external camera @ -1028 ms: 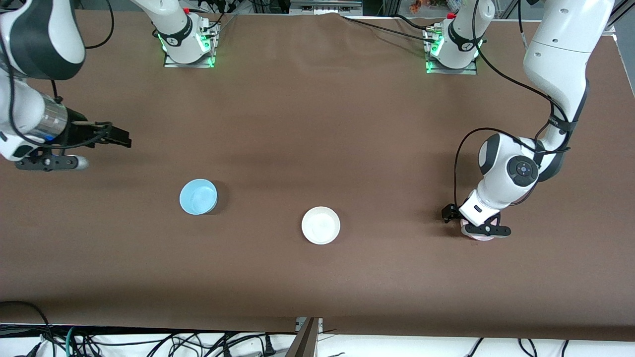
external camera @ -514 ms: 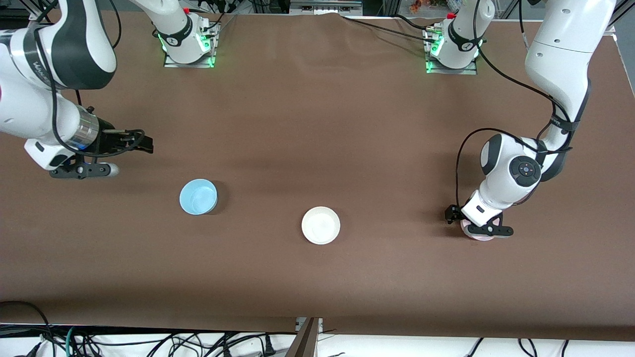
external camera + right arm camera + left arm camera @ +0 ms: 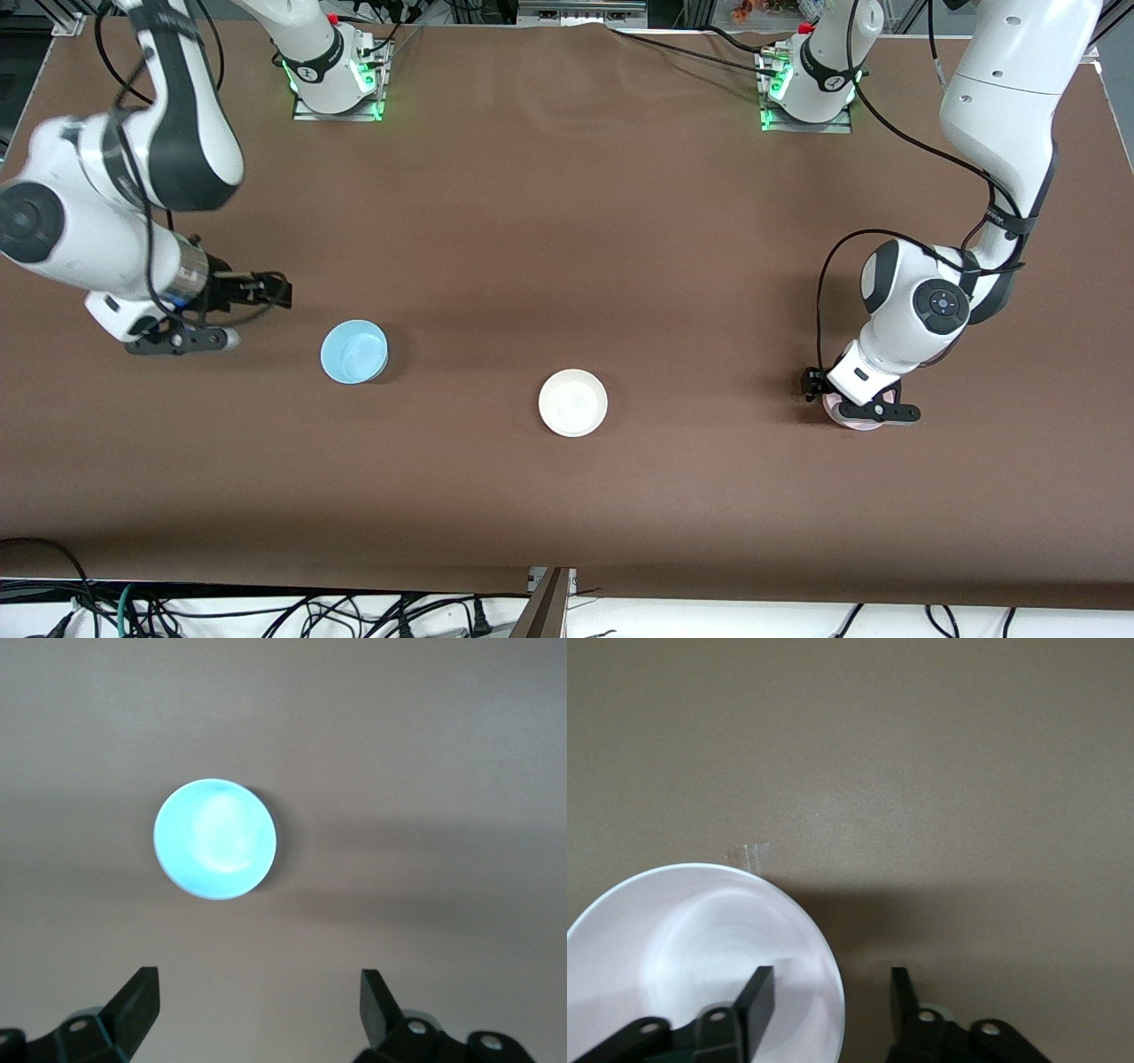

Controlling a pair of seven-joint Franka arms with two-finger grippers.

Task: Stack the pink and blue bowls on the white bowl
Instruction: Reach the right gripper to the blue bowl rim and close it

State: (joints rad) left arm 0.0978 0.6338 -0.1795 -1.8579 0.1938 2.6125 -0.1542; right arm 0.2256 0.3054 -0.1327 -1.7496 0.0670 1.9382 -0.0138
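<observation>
Pink bowl (image 3: 856, 420): round, smooth plastic, pale; at the left arm's end of the bench (image 3: 567, 221), mostly under the wrist.
Left gripper (image 3: 833, 992): jaws astride the rim, one finger inside, one outside, not yet touching it.
Blue bowl (image 3: 354, 352): round, glossy, at 9 o'clock from the white bowl (image 3: 573, 403).
White bowl: shallow, plain, mid-bench.
Right gripper (image 3: 276, 291): jaws spread, over matte brown bench by the blue bowl.
</observation>
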